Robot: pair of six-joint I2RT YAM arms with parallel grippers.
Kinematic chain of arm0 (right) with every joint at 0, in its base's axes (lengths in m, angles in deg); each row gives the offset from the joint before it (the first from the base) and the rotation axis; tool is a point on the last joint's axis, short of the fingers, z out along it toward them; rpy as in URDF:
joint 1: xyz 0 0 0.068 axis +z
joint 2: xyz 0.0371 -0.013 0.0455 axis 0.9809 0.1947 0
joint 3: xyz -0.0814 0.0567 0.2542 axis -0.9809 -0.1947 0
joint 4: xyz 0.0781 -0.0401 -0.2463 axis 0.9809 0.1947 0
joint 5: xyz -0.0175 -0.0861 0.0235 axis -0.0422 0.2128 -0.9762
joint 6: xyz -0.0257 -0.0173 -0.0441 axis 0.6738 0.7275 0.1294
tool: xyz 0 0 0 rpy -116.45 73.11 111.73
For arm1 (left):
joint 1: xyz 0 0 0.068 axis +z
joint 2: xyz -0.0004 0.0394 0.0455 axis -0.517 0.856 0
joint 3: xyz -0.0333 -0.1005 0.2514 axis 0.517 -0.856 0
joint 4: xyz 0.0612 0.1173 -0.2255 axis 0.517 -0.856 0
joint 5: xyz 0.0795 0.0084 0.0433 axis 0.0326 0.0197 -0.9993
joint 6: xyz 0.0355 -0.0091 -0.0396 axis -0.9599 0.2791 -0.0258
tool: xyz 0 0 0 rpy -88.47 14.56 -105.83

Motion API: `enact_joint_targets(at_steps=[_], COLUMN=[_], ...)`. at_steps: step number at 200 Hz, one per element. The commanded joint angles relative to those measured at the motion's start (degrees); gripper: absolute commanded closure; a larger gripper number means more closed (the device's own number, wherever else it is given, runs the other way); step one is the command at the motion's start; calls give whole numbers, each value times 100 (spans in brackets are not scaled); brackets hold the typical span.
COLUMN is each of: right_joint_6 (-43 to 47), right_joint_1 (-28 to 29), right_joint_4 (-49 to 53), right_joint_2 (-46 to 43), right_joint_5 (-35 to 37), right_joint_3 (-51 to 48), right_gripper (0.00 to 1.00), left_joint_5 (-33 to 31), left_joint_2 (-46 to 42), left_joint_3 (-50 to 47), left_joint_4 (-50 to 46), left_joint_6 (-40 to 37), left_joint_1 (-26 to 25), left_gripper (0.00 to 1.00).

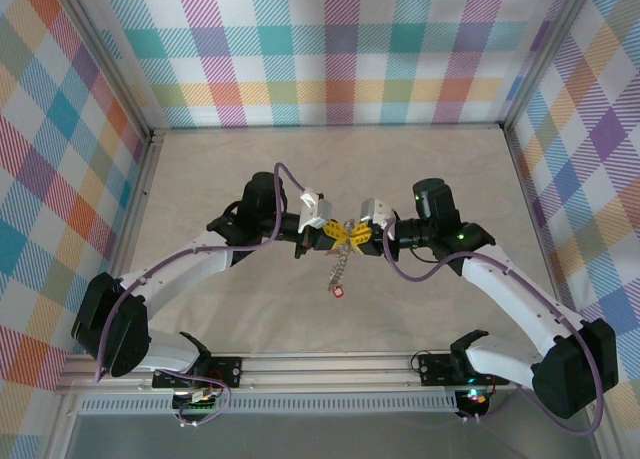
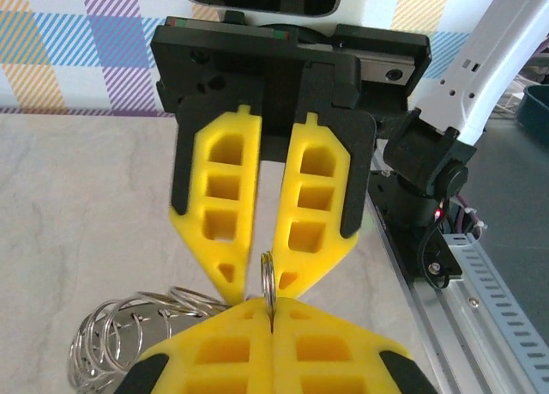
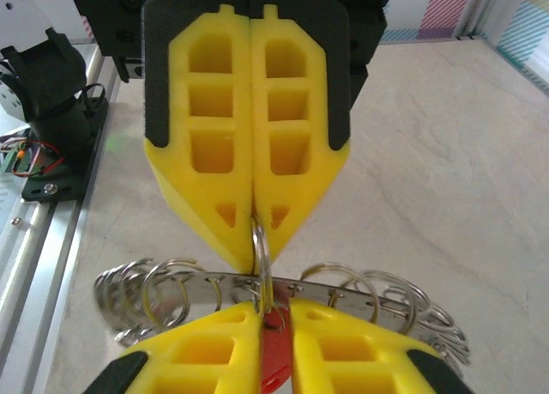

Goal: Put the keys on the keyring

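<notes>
The keyring (image 2: pixel 268 278), a thin silvery metal split ring seen edge-on, stands upright at the tips of the left gripper (image 2: pixel 270 312). That gripper's yellow fingers are pressed together on it with no gap showing. The right gripper (image 3: pixel 274 312) faces it tip to tip, its yellow fingers parted by a narrow slot, with the bright red head of a small key (image 3: pixel 274 364) hanging beyond them. The key's metal shaft is hidden behind the pads and the ring, so whether it has met the ring's wire cannot be told. Crossing just behind the ring is a flat metal strip (image 3: pixel 343 293) carrying a row of loose silvery spare rings (image 2: pixel 129 334); whether the held ring hangs from that strip is unclear. From above, both grippers meet over the middle of the pale marbled table (image 1: pixel 250 179). A short chain of rings trails from that meeting point toward the near edge and ends in the key (image 1: pixel 338 291) with the red head. That one looks already attached to the bundle, though it is too small to be sure. By this reading the task is partway through, with the ring secured and the right gripper opening beside it, holding no key. What remains is working the key onto the ring, along with any further keys.
</notes>
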Motion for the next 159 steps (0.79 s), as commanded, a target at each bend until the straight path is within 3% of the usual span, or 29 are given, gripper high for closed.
enact_joint_targets(at_steps=[1, 118, 126, 131, 134, 159], right_joint_6=[-73, 291, 247, 168, 106, 54], right_joint_1=[83, -15, -14, -17, -15, -15], right_joint_4=[-510, 46, 61, 0, -54, -118], right_joint_2=[-69, -856, -858, -869, -877, -913], right_joint_5=[-197, 390, 468, 589, 682, 924], right_joint_3=[17, -427, -442, -475, -512, -691], right_gripper=[82, 70, 65, 50, 47, 48], left_joint_5=[116, -125, -117, -106, -96, -35], left_joint_2=[28, -100, -115, -126, -128, -192], left_joint_3=[9, -87, -91, -93, -86, -76], left_joint_4=[369, 413, 428, 428, 416, 401], left_joint_6=[-12, 44, 60, 62, 62, 27], left_joint_1=[-143, -121, -113, -117, -108, -74], left_gripper=[100, 100, 100, 100, 100, 100])
